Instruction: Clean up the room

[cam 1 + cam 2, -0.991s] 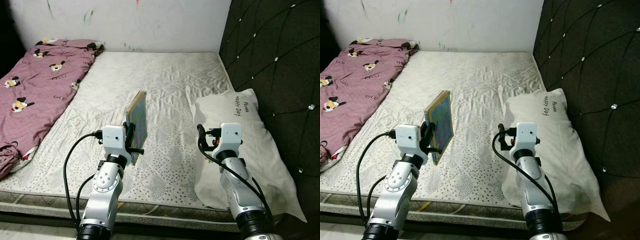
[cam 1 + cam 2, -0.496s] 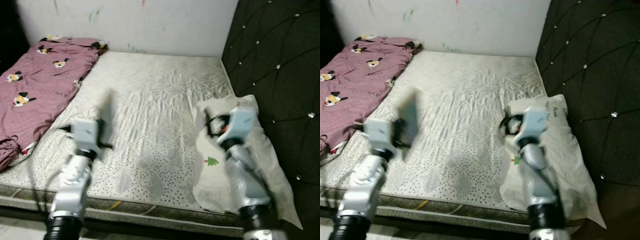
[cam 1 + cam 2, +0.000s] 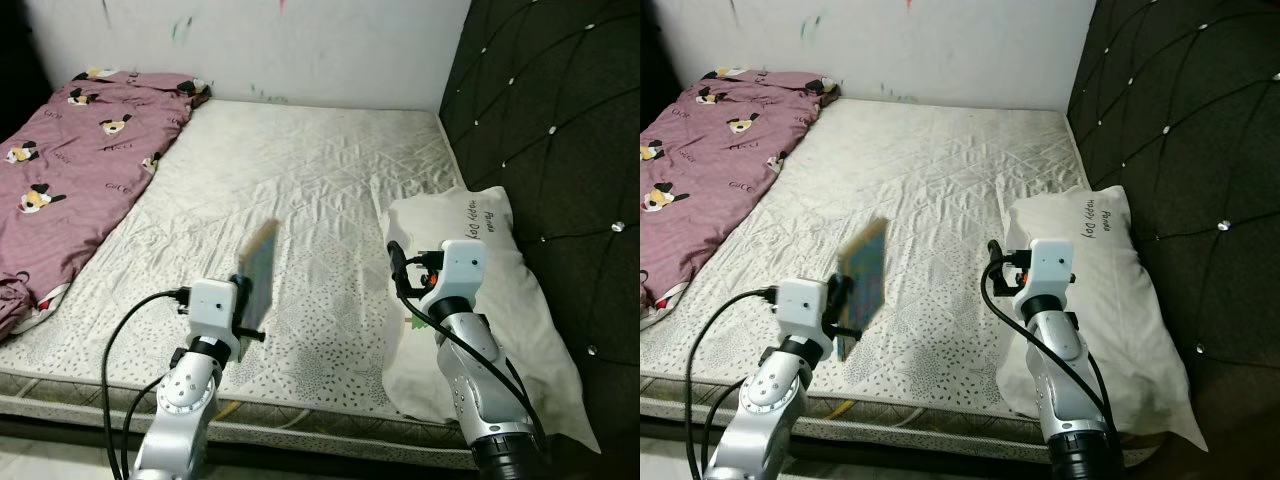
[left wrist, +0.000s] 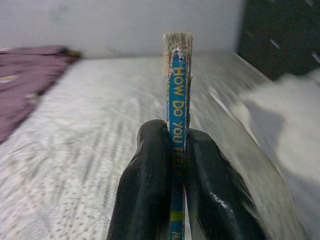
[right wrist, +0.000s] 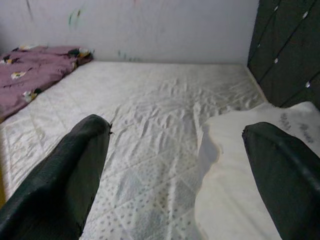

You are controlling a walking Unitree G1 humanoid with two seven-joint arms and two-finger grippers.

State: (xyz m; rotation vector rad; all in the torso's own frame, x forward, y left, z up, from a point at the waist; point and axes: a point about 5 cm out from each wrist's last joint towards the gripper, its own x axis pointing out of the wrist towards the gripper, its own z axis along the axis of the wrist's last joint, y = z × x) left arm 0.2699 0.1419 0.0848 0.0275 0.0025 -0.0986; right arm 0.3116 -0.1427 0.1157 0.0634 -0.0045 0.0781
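Note:
My left gripper (image 3: 252, 305) is shut on a thin book (image 3: 260, 272) held upright above the front of the mattress (image 3: 300, 190). The book's blue spine with yellow letters (image 4: 176, 100) stands between the two black fingers (image 4: 150, 185) in the left wrist view. My right gripper (image 3: 398, 270) hovers open beside the white pillow (image 3: 490, 300), with nothing between its fingers (image 5: 65, 175).
A maroon blanket with dog prints (image 3: 70, 160) lies along the left side of the bed. A dark tufted headboard (image 3: 560, 130) rises on the right. The white wall (image 3: 300, 45) with paint marks stands behind the bed.
The camera swung and blurred, then settled. My left gripper with the book now sits lower and nearer the bed's front edge than a second ago. The right gripper holds about the same place.

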